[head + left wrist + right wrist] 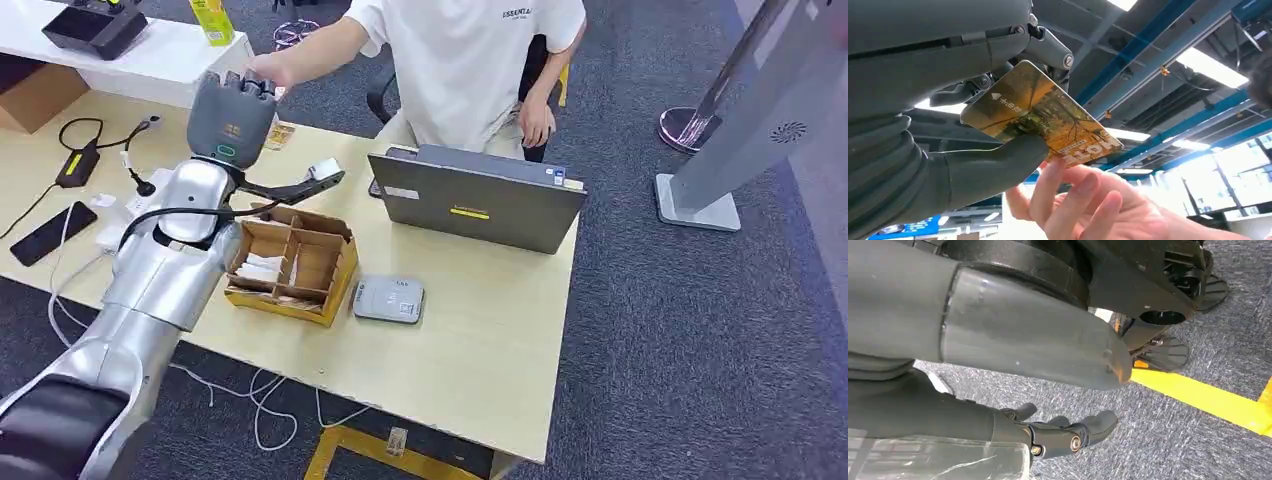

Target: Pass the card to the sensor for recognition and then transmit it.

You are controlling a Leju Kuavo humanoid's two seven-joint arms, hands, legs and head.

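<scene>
Orange-and-brown printed card (1040, 115) pinched by one end between thumb and fingers of left robot hand (232, 118), held up over the far edge of the worktop (480, 340). Closed firmly on the card, by the look of the thumb pressed flat against its face. Free end of the card pointing away from the robot hand, toward a seated person.

Person's hand (1083, 205) right at that robot hand, palm up under the card, fingertips touching its outer edge. Not yet a full grip on their side, as far as can be judged.

Grey sensor (389, 299) flat on the worktop, well below the left robot hand and off to its right, just beside a cardboard box (292, 262) of compartments. Nothing resting on it. Well apart from the card now.

Judged from this layout: recognition step probably done, since the card sits far from the sensor and is being offered to the person; no proof of a read visible, though. Handover under way and nearly complete. Left to do: person closing on the card, then release by the left robot hand and withdrawal of the arm.

Right robot hand (1063, 432) hanging low over grey carpet, empty, fingers loosely bent and apart from the thumb. No part in the handover
</scene>
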